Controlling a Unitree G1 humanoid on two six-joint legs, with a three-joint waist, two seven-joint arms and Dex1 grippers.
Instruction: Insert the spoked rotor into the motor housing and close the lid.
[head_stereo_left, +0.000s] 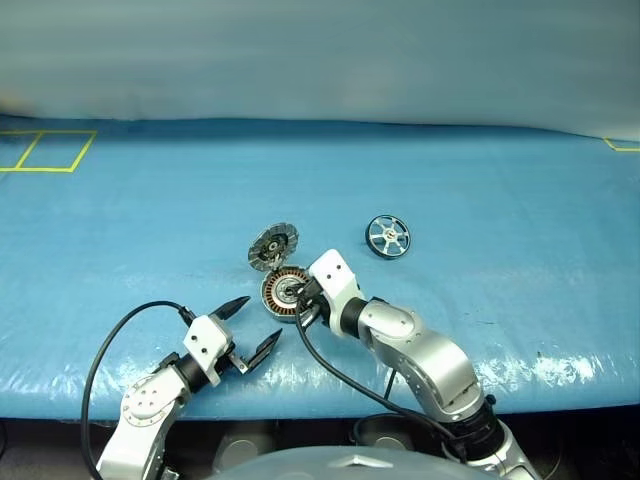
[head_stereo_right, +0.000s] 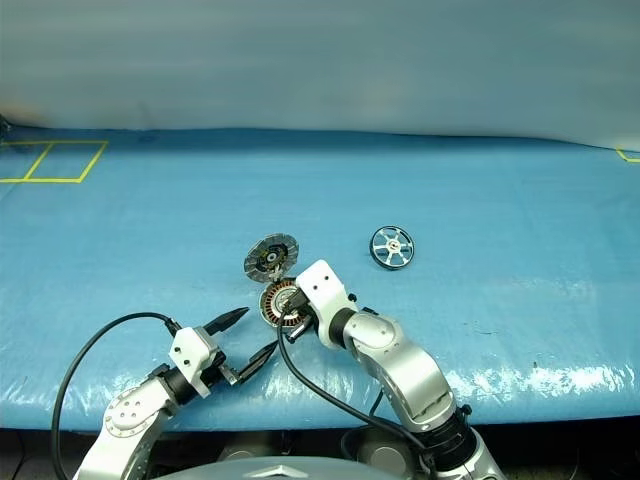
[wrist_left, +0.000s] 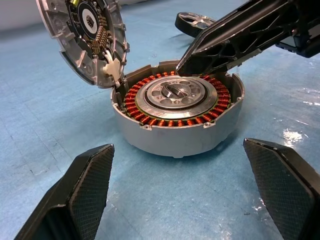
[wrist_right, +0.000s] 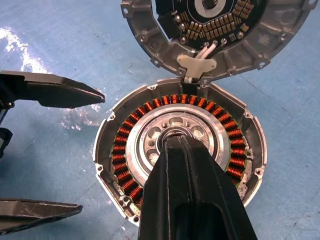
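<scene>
**Motor parts on blue table cover**

The motor housing (head_stereo_left: 285, 293) is laid flat, copper windings exposed; the lid (head_stereo_left: 273, 246) is raised open at its far edge. The spoked rotor (head_stereo_left: 388, 237) is set well apart, on the right. The right gripper (wrist_right: 176, 145), fingers closed and empty, is poised over the housing's centre. The left gripper (head_stereo_left: 257, 326) is spread wide, just beside the housing.

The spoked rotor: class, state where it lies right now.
In the head views the spoked rotor lies on the blue table cover, toward the robot's right and beyond the open motor housing, apart from it and from both grippers.
</scene>
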